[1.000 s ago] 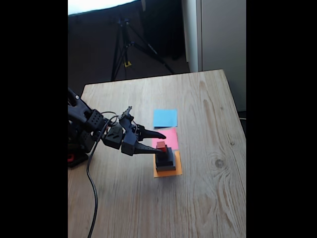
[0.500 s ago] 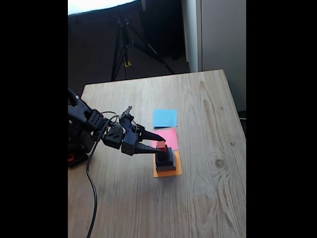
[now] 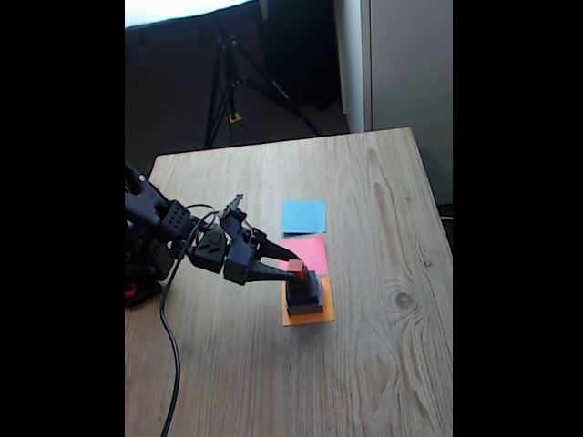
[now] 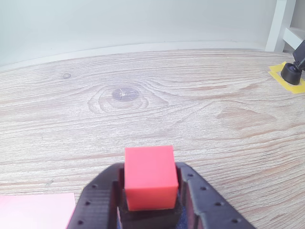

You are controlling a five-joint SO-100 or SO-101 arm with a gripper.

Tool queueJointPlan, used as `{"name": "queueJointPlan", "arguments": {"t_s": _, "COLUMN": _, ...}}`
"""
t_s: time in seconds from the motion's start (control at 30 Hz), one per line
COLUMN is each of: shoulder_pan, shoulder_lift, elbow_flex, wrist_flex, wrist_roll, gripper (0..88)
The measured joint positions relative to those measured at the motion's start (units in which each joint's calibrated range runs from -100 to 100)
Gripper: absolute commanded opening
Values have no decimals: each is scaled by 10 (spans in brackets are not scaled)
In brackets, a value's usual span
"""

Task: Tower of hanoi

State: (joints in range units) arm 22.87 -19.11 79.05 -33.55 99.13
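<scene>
Tiny red plastic cube [image 4: 149, 177] sat atop the stacked black and grey blocks [image 3: 304, 296] on the orange paper square [image 3: 308, 313], mid-table toward the right edge. My gripper [image 3: 293, 263] clenched the cube. No block moved yet; whole transfer remained.

Stacked blocks [image 3: 304, 293] on nearest paper square [image 3: 310, 315], pincer [image 3: 293, 265] at top.

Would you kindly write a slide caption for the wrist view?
Pincer closed on the red cube, above a wooden table with pink paper beside.
</scene>
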Motion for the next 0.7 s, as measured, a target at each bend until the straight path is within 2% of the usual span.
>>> {"name": "queueJointPlan", "arguments": {"t_s": 0.4, "shoulder_pan": -3, "shoulder_lift": -15, "elbow_flex": -3, "wrist_flex": 23, "wrist_roll": 0, "gripper": 3}}
{"name": "queueJointPlan", "arguments": {"t_s": 0.53, "shoulder_pan": -9, "shoulder_lift": -57, "elbow_flex": -23, "wrist_flex": 98, "wrist_roll": 0, "gripper": 3}}
{"name": "queueJointPlan", "arguments": {"t_s": 0.7, "shoulder_pan": -13, "shoulder_lift": -125, "elbow_flex": -114, "wrist_flex": 279, "wrist_roll": 0, "gripper": 3}}
